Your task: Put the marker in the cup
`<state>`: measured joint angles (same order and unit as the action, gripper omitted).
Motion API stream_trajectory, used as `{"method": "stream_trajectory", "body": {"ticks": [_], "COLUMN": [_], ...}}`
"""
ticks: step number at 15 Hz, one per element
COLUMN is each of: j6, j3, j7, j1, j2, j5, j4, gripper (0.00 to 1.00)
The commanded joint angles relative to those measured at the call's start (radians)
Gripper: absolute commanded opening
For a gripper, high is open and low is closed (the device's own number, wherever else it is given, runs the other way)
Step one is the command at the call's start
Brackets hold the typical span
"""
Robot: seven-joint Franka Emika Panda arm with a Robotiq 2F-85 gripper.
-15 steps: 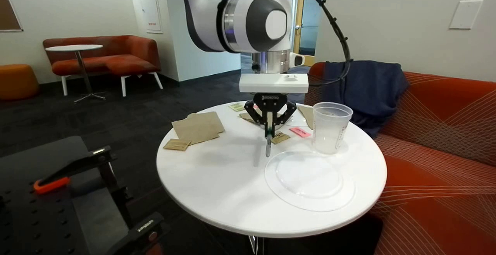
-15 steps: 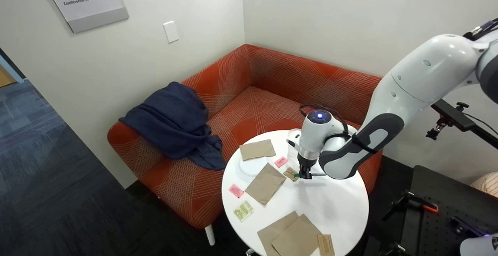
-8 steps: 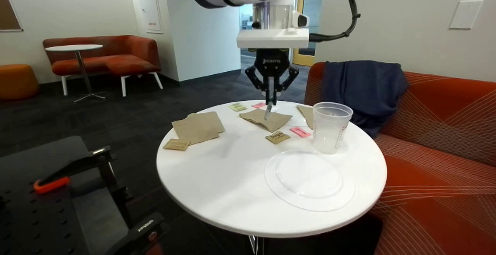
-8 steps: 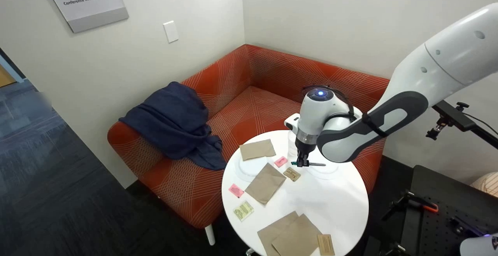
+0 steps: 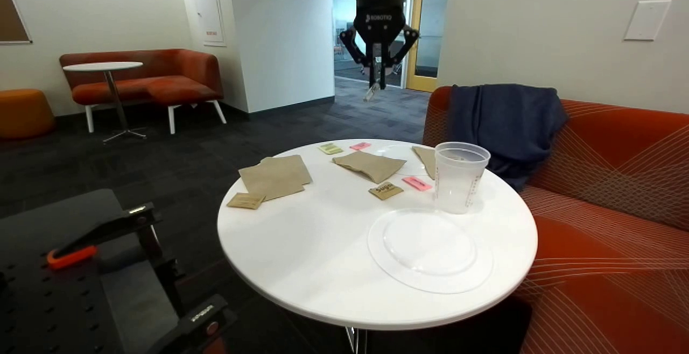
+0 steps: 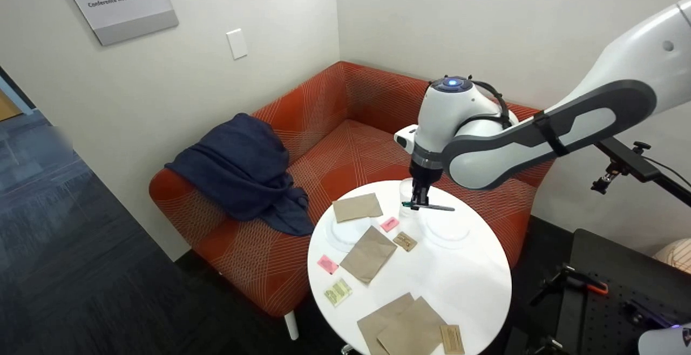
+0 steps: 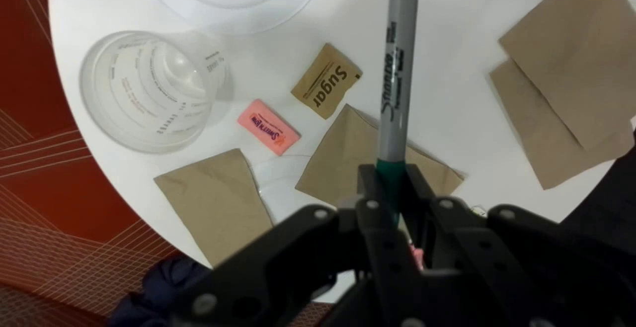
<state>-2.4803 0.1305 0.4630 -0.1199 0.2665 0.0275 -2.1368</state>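
Note:
The marker (image 7: 399, 68) is a grey stick with a green end. My gripper (image 7: 390, 178) is shut on that green end, and the grey body sticks out roughly level in the wrist view. In an exterior view the gripper (image 5: 377, 80) holds the marker (image 5: 371, 92) well above the table, end-on to that camera. The marker (image 6: 441, 207) also shows from the side in an exterior view. The clear cup (image 5: 458, 184) stands upright on the table, to the left of the gripper in the wrist view (image 7: 144, 93). In an exterior view the cup (image 6: 405, 193) is partly hidden behind the gripper.
A clear round plate (image 5: 398, 270) lies in front of the cup on the white table (image 5: 301, 268). Brown napkins (image 5: 280, 176), a sugar packet (image 5: 386, 190) and a pink packet (image 5: 417, 183) lie around. A red sofa (image 5: 603, 225) borders the table.
My gripper has risen from close to the table to high above it, with the marker held in it throughout. The cup and the other things on the table have not moved.

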Motion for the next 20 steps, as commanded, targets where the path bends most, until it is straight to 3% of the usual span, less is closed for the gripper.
{"method": "stream_trajectory", "body": {"ticks": [1,2,9,10,15,20], "j6": [0.089,0.040,0.060,-0.009,-0.248,-0.246], "j3": [-0.023,-0.026,-0.031,-0.049,-0.165,-0.391], "j7": [-0.027,0.003,0.002,-0.078,-0.457,-0.872], "j1": [0.029,0.029,0.036,0.057,0.154,0.346], "j2": [-0.062,-0.030,-0.051,-0.056,-0.058,-0.013], "j5": [-0.022,-0.014,-0.016,0.046,0.357,0.633], "j4": [0.020,0.012,0.015,-0.011,-0.067,-0.001], "gripper": [0.04,0.15,0.15,0.04,0.04,0.04]}}
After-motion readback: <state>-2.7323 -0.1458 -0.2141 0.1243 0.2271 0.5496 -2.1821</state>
